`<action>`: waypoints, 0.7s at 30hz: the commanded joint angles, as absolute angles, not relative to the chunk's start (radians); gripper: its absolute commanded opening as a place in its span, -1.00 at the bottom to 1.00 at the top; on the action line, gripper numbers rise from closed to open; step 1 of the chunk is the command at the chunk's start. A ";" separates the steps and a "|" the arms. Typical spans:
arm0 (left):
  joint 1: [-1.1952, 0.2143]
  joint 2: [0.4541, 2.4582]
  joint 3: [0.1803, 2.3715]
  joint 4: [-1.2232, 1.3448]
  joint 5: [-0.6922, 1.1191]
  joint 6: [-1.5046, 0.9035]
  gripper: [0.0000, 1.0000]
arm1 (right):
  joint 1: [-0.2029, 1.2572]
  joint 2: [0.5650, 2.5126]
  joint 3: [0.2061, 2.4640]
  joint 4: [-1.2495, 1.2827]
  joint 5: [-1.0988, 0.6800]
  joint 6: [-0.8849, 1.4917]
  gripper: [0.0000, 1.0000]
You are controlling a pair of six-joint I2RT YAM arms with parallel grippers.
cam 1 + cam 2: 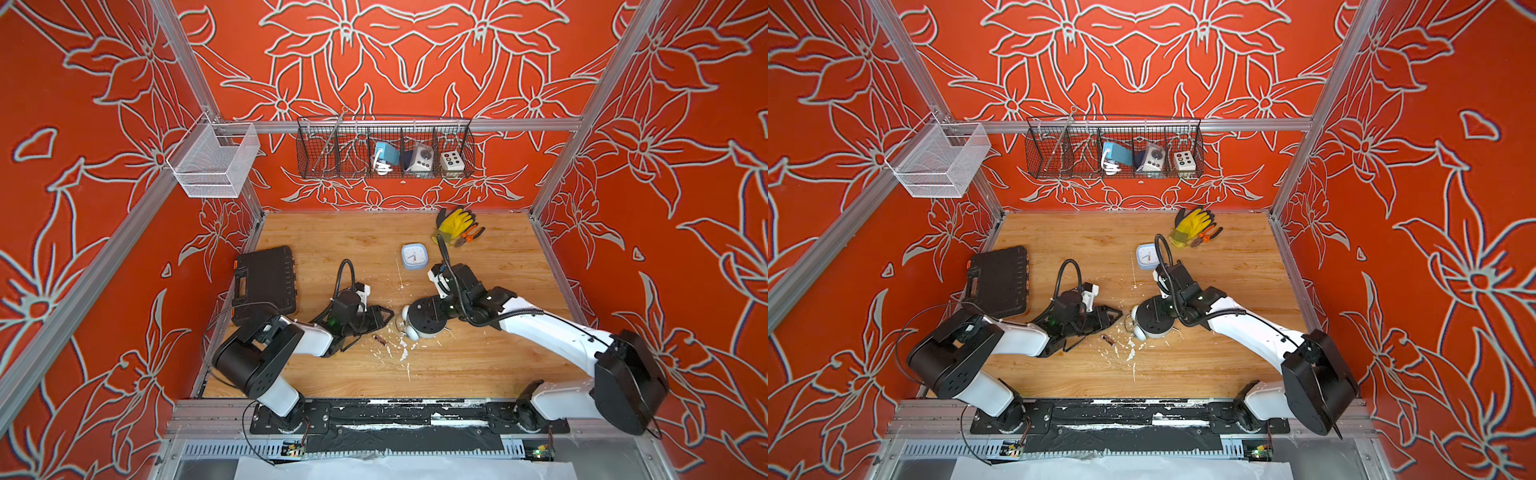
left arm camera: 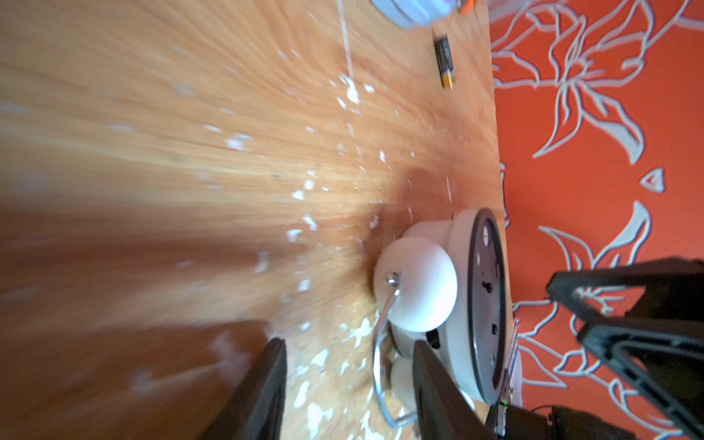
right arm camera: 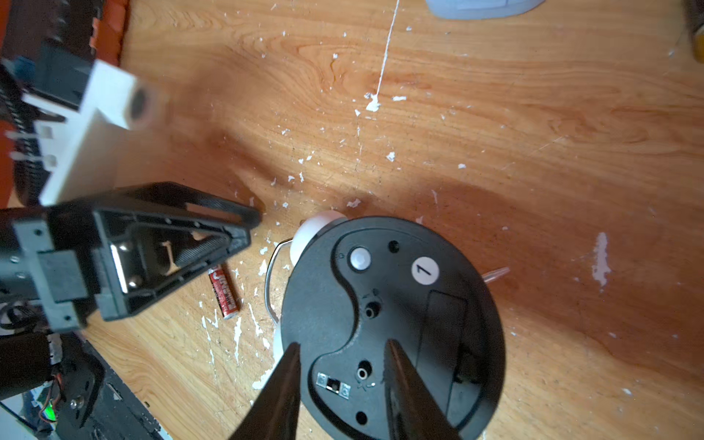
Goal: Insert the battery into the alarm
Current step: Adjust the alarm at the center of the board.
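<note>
The alarm (image 1: 424,322) is a round white twin-bell clock lying face down, black back (image 3: 381,304) up. A dark rectangular bay (image 3: 445,324) is sunk into that back. A red battery (image 1: 379,340) (image 3: 224,293) lies flat on the wood just left of the alarm. A black-and-gold battery (image 2: 445,61) lies farther off near the blue clock. My left gripper (image 2: 348,381) (image 1: 384,314) is open beside the alarm's bells, above the red battery, with the wire handle (image 2: 381,343) showing between its fingers. My right gripper (image 3: 341,346) hangs open over the alarm's back, holding nothing.
A blue square clock (image 1: 414,256) stands behind the alarm. A yellow glove (image 1: 455,222) and pliers (image 1: 469,235) lie at the back right. A black tool case (image 1: 264,284) sits at the left edge. A wire basket (image 1: 384,149) hangs on the back wall. White flecks dot the wood.
</note>
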State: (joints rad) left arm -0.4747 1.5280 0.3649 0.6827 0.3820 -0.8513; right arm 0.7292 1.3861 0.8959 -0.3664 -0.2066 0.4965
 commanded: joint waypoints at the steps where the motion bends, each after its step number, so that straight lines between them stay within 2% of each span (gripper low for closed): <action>1: -0.413 1.438 0.334 0.632 0.349 -0.812 0.04 | 0.800 1.453 0.998 -0.467 -0.129 0.534 -0.23; 7: -0.338 1.281 0.325 0.485 0.292 -0.733 0.25 | 0.937 1.619 1.166 -0.568 -0.062 0.566 -0.30; 13: -0.321 1.207 0.319 0.414 0.267 -0.707 0.40 | 0.987 1.765 1.275 -0.643 -0.057 0.572 -0.33; 21: -0.317 1.186 0.301 0.405 0.268 -0.704 0.44 | 0.989 1.856 1.305 -0.650 -0.055 0.581 -0.44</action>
